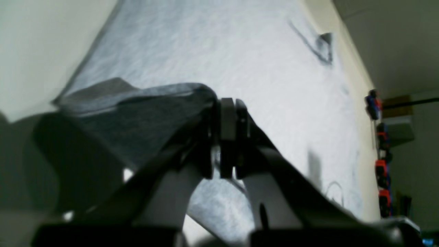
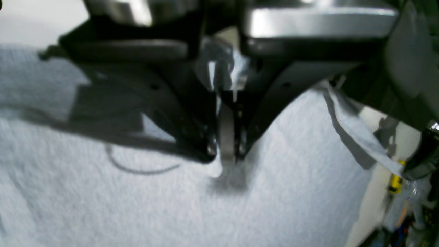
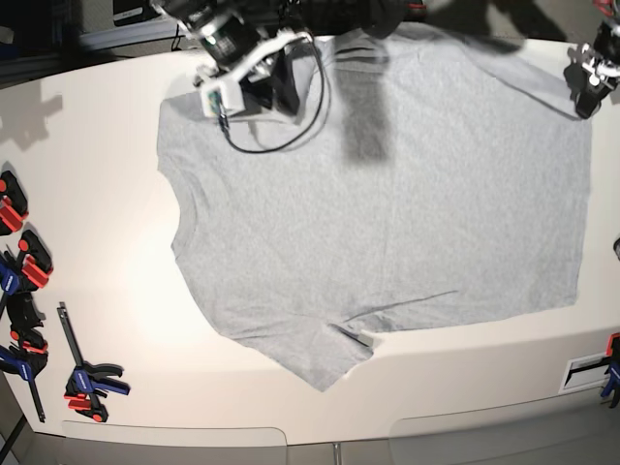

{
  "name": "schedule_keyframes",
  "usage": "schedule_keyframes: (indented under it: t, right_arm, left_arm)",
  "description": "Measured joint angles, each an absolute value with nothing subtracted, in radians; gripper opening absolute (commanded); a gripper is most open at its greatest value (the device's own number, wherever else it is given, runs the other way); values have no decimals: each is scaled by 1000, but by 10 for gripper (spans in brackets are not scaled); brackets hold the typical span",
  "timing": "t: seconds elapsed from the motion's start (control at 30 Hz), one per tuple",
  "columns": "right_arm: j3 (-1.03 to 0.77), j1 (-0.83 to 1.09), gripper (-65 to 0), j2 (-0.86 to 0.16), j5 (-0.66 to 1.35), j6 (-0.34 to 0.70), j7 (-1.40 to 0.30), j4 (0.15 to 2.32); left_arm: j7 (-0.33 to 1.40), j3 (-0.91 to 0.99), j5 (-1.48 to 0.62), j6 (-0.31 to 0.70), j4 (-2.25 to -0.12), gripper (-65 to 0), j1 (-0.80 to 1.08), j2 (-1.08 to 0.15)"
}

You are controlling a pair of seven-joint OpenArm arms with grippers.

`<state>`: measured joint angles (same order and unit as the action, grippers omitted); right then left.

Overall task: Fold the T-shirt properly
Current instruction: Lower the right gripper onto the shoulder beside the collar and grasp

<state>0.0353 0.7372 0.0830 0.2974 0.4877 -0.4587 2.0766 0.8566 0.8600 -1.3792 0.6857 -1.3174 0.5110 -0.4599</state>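
T-shirt (image 3: 387, 213) lies spread flat except for its raised far edge, plain side up, across the white table (image 3: 107, 291), one sleeve trailing toward the near edge. Going left to right in the base view: right gripper (image 3: 247, 82) is closed, pinching cloth at the far shoulder; left gripper (image 3: 587, 85) is clamped on the far hem corner. Likely reason for both grips: lift the far edge together for one fold.

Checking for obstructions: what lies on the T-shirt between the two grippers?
In the base view, only a dark shadow and part of the right gripper's cable loop show over the T-shirt fabric between right gripper and left gripper.
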Motion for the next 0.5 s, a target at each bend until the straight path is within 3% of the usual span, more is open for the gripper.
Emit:
schedule_keyframes:
  t: [0.5]
  right_arm:
    - [51, 510, -650, 83, 268, 440, -450, 2004]
  left_arm:
    - [752, 859, -1252, 678, -1317, -650, 429, -460]
